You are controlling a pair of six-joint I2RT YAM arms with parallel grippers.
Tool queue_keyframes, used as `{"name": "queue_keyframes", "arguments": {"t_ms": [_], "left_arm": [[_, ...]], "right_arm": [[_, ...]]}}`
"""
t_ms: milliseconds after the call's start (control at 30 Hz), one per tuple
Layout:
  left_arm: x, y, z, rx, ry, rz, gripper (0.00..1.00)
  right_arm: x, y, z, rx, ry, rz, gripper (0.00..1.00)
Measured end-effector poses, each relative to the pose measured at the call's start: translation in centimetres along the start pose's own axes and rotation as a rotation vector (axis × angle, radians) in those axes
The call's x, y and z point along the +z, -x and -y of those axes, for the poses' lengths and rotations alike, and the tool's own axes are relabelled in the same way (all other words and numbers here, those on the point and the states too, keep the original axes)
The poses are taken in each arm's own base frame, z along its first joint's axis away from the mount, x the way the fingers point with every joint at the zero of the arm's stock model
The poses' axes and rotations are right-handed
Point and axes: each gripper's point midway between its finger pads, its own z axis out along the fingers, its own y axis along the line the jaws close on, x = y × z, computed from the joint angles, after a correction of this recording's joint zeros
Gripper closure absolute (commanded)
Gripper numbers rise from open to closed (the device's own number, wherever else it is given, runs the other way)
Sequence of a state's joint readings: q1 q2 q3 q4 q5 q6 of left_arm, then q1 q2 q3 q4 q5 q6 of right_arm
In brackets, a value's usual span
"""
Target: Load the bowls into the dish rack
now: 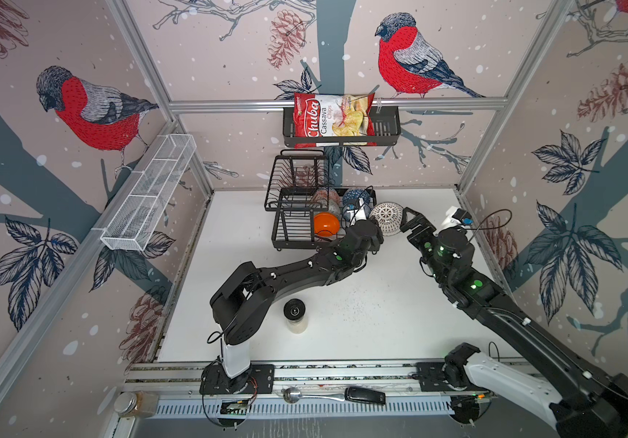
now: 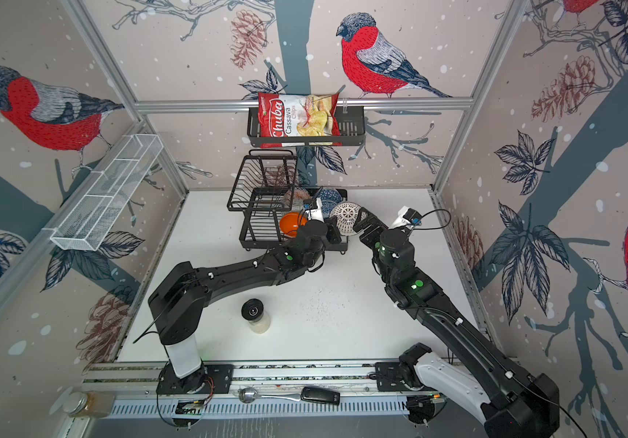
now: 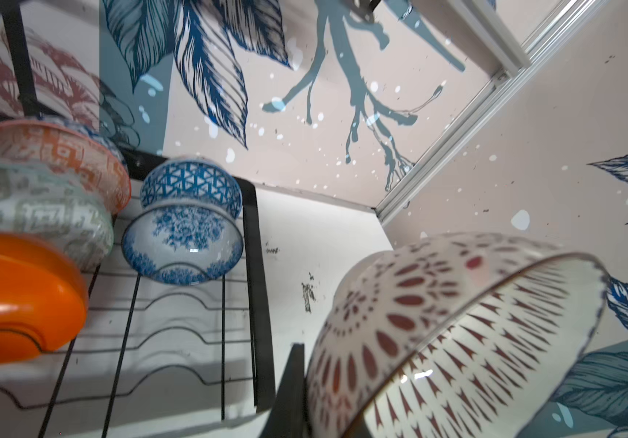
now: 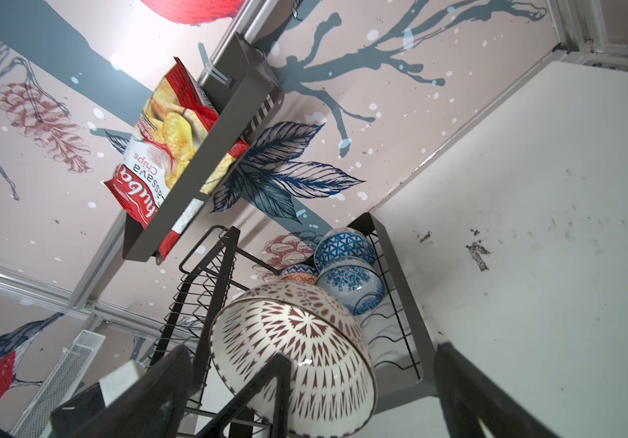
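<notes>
The brown-and-white bowl (image 1: 387,218) hangs tilted at the right end of the dish rack (image 1: 292,229); whether it is over the lower tray or just outside it I cannot tell. The left pincer (image 1: 377,233) is closed on its rim, one finger outside and, I think, one inside; the right pincer (image 1: 408,224) stands wide open beside the bowl and holds nothing.

This bowl looks to me like glazed pottery: stiff, smooth, shiny, probably a bit heavy for its size and easy to chip; a rim pinch is the natural hold, but on such a slippery glaze the bowl may swing or slide, so I would lower it slowly.

The other five bowls are in the lower tray, standing on edge between the wavy wires; the orange bowl (image 3: 16,299) is plain and glossy, maybe plastic and lighter; behind it the grey-green bowl (image 3: 31,212) and the orange-patterned bowl (image 3: 58,151); to the side the two blue bowls (image 3: 183,246), one leaning on the other. The rack is thin black wire with flat black rails; hard metal against hard glaze, so a knock would ring.
</notes>
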State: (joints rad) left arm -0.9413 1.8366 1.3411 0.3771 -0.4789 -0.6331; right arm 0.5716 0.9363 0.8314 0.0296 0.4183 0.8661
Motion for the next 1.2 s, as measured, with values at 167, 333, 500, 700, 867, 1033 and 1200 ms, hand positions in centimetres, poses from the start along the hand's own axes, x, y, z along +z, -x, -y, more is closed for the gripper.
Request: {"name": "queue_keyframes", "arguments": {"t_ms": [167, 333, 500, 700, 867, 1033, 1200], "left_arm": [[0.4, 2.8, 0.2, 0.049, 0.025, 0.102, 1.0], [0.5, 4.0, 0.0, 0.086, 0.051, 0.177, 1.0], [0.6, 4.5, -0.8, 0.143, 0.094, 0.236, 1.0], [0.2, 6.0, -1.1, 0.171, 0.125, 0.335, 1.0], [-0.4, 7.1, -1.2, 0.159, 0.131, 0.402, 1.0], [-1.0, 7.5, -1.3, 0.158, 0.136, 0.447, 1.0], [-1.5, 7.3, -0.7, 0.159, 0.121, 0.474, 1.0]], "right_arm": [[0.0, 2.1, -1.2, 0.077, 0.029, 0.025, 0.0], [0.6, 2.5, -2.6, 0.192, 0.101, -0.009, 0.0], [1.4, 2.4, -6.0, 0.287, 0.219, -0.079, 0.0], [2.0, 1.5, -7.9, 0.414, 0.312, -0.137, 0.01], [2.7, 0.8, -8.4, 0.517, 0.349, -0.172, 0.15], [3.9, 0.2, -9.2, 0.578, 0.387, -0.208, 0.2], [5.2, -0.8, -9.6, 0.666, 0.414, -0.256, 0.24]]}}
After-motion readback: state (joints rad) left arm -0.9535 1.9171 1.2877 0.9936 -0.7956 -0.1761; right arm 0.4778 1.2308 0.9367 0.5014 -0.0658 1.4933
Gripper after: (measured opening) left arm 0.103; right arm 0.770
